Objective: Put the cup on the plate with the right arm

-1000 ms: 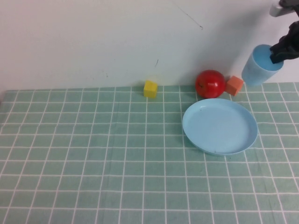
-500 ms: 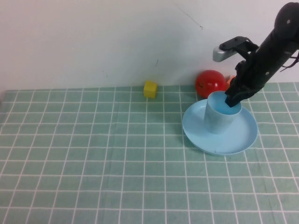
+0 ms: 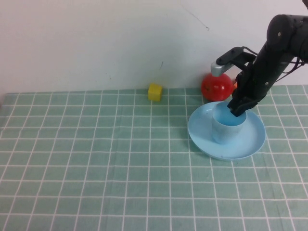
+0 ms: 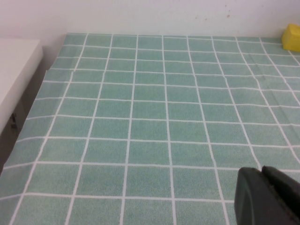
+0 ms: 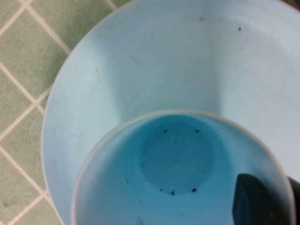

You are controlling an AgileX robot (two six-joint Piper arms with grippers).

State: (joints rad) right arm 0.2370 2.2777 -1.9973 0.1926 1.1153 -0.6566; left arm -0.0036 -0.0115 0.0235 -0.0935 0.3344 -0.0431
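Note:
The light blue cup (image 3: 225, 126) stands upright on the round light blue plate (image 3: 252, 139) at the table's right. My right gripper (image 3: 239, 109) reaches down over the cup's far rim with one finger inside and one outside the wall, shut on it. In the right wrist view the cup's (image 5: 178, 164) inside fills the frame over the plate (image 5: 140, 61), with one dark finger (image 5: 255, 201) inside the rim. My left gripper (image 4: 269, 194) is shut and empty, low over the green cloth, out of the high view.
A red apple (image 3: 215, 86) sits just behind the plate by the wall, partly behind my right arm. A yellow cube (image 3: 154, 91) lies at the back centre and shows in the left wrist view (image 4: 291, 37). A white ledge (image 4: 14, 70) borders the cloth's left edge.
The right arm has carried the cup from high at the back right down onto the plate. Over the last half second the cup settled slightly lower. The orange cube is now hidden behind the arm.

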